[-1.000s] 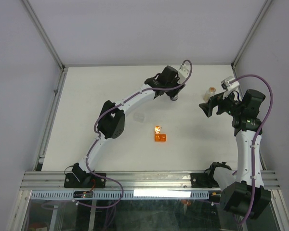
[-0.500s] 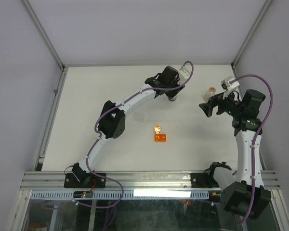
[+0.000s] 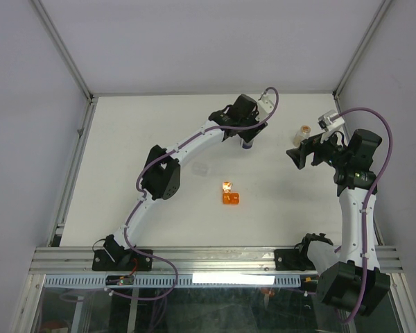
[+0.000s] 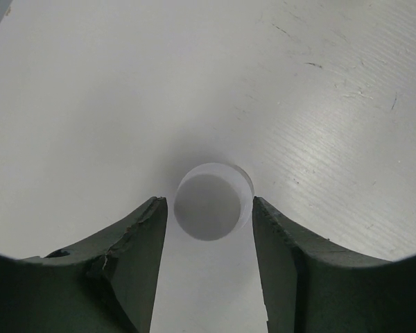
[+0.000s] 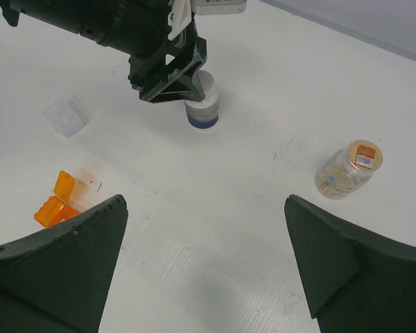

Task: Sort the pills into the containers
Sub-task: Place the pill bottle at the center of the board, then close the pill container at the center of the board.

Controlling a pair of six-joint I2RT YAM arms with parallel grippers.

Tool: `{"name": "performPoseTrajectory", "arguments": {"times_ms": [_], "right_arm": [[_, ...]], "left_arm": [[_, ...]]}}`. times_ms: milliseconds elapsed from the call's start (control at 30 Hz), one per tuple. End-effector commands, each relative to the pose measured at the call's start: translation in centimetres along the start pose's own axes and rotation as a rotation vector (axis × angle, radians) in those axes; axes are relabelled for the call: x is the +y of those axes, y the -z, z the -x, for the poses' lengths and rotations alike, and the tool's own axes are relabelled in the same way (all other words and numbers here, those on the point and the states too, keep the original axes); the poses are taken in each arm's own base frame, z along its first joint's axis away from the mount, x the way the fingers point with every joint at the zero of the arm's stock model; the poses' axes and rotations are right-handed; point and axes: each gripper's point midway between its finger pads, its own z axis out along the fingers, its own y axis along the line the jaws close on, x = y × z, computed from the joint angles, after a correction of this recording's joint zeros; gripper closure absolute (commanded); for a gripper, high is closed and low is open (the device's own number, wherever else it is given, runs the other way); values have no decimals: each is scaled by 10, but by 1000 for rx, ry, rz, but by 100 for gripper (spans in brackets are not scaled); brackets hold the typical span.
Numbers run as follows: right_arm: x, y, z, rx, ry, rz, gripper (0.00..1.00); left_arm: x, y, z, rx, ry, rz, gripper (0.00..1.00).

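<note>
The left hand has just loosened. A second ago it was clamped tighter on the white bottle. Now its fingers stand either side of the cap, with a sliver of worktop showing on one side and the other finger at most brushing the cap. The bottle stands upright on the worktop between the left fingers, a touch nearer than where it stood a moment ago. I judge it has been set down and released, so this container is placed and the arm should lift clear without tipping it. The right hand hangs spread wide and empty, unchanged. The clear vial, with tan pills inside, is at its 2 o'clock. The open orange container lies at 9 o'clock and a small clear case at 10 o'clock. No loose pills can be made out.
</note>
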Motion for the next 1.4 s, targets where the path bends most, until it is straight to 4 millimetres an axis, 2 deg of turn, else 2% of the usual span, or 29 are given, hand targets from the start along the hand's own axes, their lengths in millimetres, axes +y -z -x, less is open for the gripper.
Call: {"name": "performPoseTrajectory", "arguments": {"times_ms": [0, 133, 300, 400, 567, 733, 900, 1200, 1367], "right_arm": [[-2, 4, 15, -49, 40, -14, 1], [0, 3, 14, -49, 39, 2, 1], [5, 3, 14, -54, 41, 33, 1], [9, 2, 14, -57, 41, 56, 1], [14, 2, 14, -63, 42, 88, 1], [16, 1, 14, -65, 40, 105, 1], [19, 1, 13, -67, 39, 120, 1], [22, 2, 14, -73, 41, 135, 1], [25, 2, 14, -77, 44, 151, 1]], "left_arm": [[15, 12, 38, -100, 5, 69, 47], [17, 37, 70, -188, 54, 66, 43], [14, 88, 117, -357, 102, 33, 38], [12, 120, 132, -449, 111, 22, 37], [6, 169, 138, -598, 111, 6, 34], [-4, 202, 135, -679, 115, -35, 27], [-11, 218, 123, -704, 135, -61, 19], [-10, 228, 107, -705, 160, -63, 18], [-14, 242, 98, -731, 180, -81, 17]]}}
